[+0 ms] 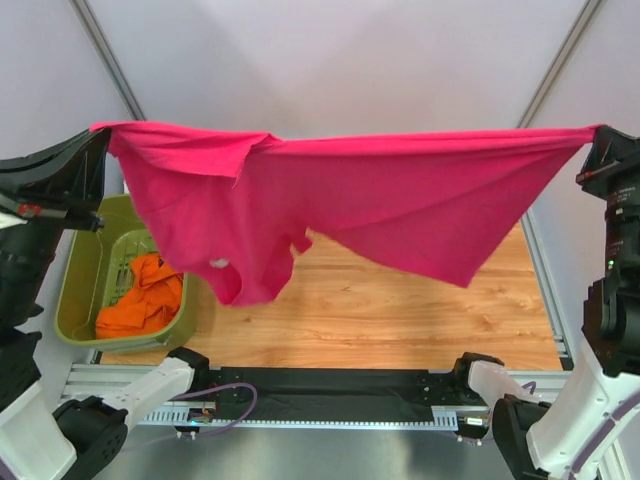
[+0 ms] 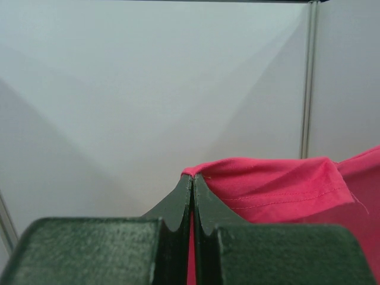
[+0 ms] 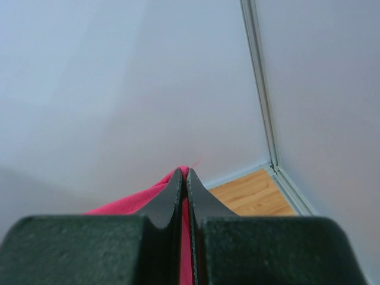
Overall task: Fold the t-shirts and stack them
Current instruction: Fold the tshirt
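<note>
At the far left the left end effector point(image 1: 103, 135) is raised high with its jaws pressed together on one corner of the magenta-pink t-shirt point(image 1: 400, 200); the left wrist view shows the hem pinched right at the fingertips. Below it, at the left edge of the desk point(image 1: 400, 320), an olive-green basket point(image 1: 72, 290) holds crumpled orange t-shirts point(image 1: 145, 300). The magenta shirt hangs in the air above the desk, its top edge pulled nearly straight between the two arms. Its left part droops in loose folds and its lower right edge runs slanting to a hanging corner. At the far right the right end effector point(image 1: 597, 135) is likewise closed tight on the opposite corner, and its wrist view shows only a sliver of cloth between the tips. The fabric looks light, thin and limp. It will likely sag and bunch wherever it is not held, and a small pinch could slip, so it is best taken at hems, shoulders or corners, where doubled seams give firmer purchase.
</note>
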Robot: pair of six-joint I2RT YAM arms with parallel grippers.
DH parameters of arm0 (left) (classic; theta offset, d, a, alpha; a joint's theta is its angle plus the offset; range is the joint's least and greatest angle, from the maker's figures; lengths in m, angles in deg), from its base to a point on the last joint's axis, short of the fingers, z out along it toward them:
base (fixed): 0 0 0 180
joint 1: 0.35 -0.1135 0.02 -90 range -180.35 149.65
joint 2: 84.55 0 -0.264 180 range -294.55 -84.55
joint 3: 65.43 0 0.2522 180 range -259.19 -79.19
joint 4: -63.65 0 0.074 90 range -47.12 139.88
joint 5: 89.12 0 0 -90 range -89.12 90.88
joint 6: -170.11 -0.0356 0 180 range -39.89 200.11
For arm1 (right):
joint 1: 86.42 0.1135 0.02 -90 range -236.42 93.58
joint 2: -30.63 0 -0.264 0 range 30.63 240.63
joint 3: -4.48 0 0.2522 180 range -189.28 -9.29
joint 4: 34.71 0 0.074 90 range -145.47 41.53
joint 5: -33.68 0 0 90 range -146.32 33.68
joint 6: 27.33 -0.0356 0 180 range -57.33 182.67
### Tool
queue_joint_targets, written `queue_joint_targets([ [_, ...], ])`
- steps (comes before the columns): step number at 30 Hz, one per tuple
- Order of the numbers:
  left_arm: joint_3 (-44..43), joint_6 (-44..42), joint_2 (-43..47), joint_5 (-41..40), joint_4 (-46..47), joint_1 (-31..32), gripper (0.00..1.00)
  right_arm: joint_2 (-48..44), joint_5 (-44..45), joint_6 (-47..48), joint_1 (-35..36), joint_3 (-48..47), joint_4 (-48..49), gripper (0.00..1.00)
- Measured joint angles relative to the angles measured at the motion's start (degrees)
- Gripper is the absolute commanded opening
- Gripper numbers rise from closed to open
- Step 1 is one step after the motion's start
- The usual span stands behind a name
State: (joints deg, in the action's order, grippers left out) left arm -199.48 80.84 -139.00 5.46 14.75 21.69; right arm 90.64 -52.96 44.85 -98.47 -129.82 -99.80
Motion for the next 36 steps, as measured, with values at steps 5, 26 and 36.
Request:
queue_joint_targets([
  [5,-2.2,-0.1,-0.3,2.1,-3.3,0.0,0.00,-0.9,2.0,1.5,0.0,-0.8,-1.9,0.00],
  [26,27.2,-1.5,-40.9,-0.5,12.3,-0.1,0.00,32.1,7.4,2.5,0.0,39.4,20.8,0.00],
  [36,8.3,4.9,-70.2,0.2,20.5,-4.2,0.00,67.2,8.1,2.3,1.7,13.4,22.9,0.00],
])
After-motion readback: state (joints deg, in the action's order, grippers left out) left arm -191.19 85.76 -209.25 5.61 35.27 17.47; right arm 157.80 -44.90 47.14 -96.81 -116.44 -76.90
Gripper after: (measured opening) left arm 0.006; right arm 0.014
